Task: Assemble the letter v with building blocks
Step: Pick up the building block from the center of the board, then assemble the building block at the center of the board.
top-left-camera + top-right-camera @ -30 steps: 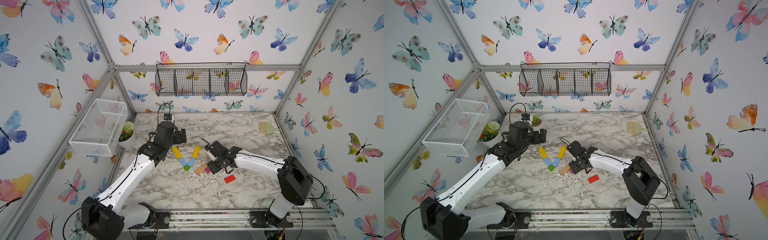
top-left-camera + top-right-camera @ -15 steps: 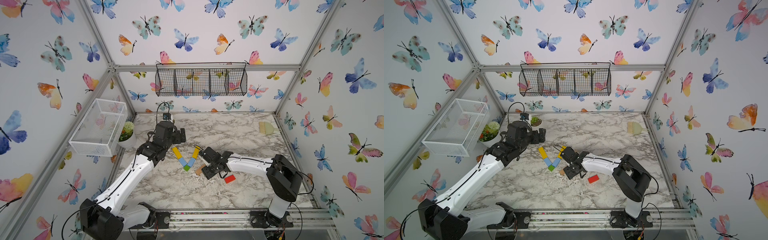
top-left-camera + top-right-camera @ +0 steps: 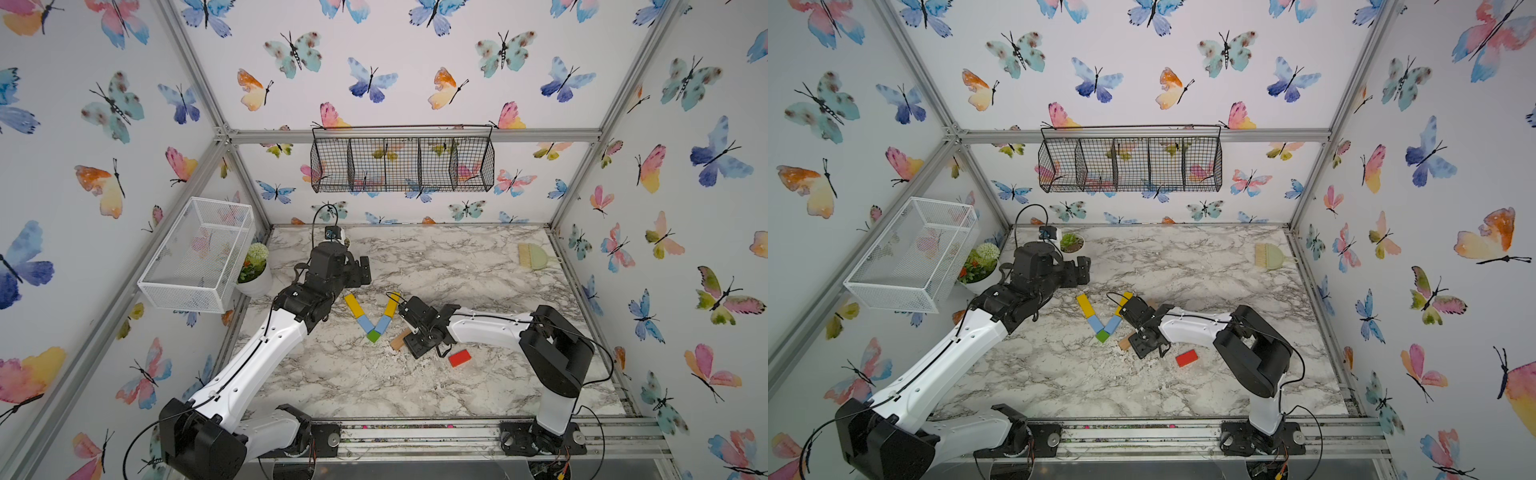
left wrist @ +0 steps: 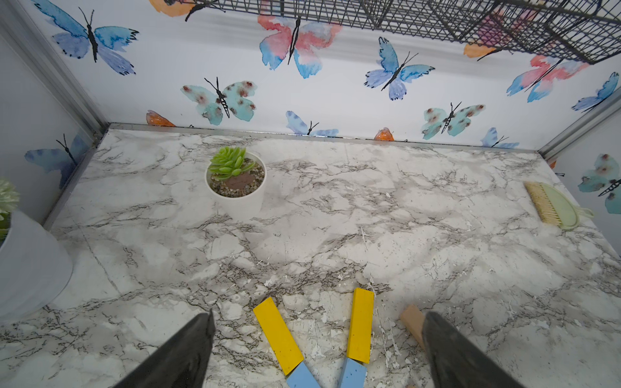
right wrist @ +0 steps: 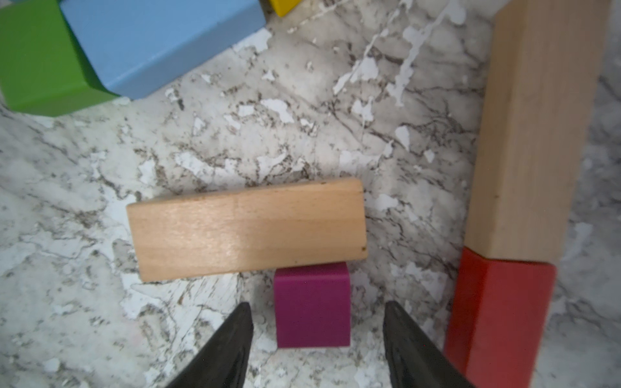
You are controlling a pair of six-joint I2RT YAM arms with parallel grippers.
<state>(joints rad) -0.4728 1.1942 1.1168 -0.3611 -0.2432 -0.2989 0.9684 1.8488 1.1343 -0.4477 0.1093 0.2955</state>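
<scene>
- The right gripper (image 5: 317, 303) hung low over the marble table (image 3: 457, 270), jaws half spread and empty. The magenta cube (image 5: 312, 322) sat between its fingers (image 5: 228, 352), clear of both, with the wider gap on one side.
- The step looked like a pinch on that cube. To do it well, the gripper needed centring first, so that both pads met the flat faces together. A lopsided close would likely shove the cube sideways.
- A tan bar (image 5: 247, 228) lay flat just beyond the fingertips, touching the cube's far face. The fingers had best come down short of it and lift straight up, so the bar was not dragged.
- A red bar (image 5: 497, 315) lay close outside one finger, butted end to end with a second tan bar (image 5: 537, 127). That finger had little room to spare.
- The left gripper (image 4: 318, 314) was spread wide and held nothing. The two yellow bars (image 4: 277, 336) showed between its fingers, lower down and untouched; a drop there risked knocking them.
- The V lay ahead of the right gripper, past the tan bar. A green cube (image 3: 373, 336) formed the tip, a light-blue bar (image 3: 365, 322) rose on each side, and a yellow bar capped each.
- The pieces met end to end: painted, square-edged, flat on the table.
- A lone red bar (image 3: 459, 357) lay near the right forearm, behind the gripper.
</scene>
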